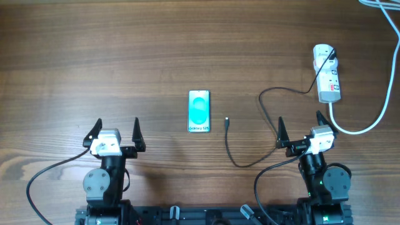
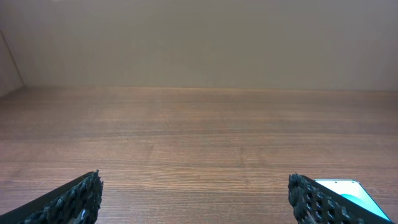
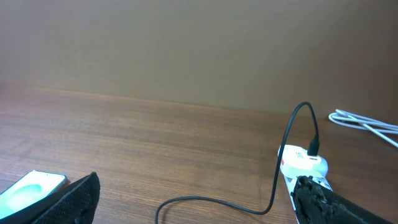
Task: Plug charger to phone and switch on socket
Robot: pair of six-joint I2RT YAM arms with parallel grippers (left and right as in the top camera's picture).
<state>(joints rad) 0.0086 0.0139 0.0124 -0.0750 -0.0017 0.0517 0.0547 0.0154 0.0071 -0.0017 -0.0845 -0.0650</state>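
**Phone and charger apart, both claws spread**

The phone [image 1: 199, 111] lies flat at mid-table, cyan screen up. Just to its right the charger [image 1: 226, 134] ends in a connector tip [image 1: 227, 120], near the phone but not touching it. The thin black cable loops right and up to its plug end [image 1: 330, 55], seated in the white power strip [image 1: 327, 75] at the far right, beside a thick white cord [image 1: 369, 128]. The left gripper [image 1: 117, 122] and right gripper [image 1: 300, 119] hover over the wooden table [image 1: 94, 56], the 2 fingers of each spread wide, holding nothing.
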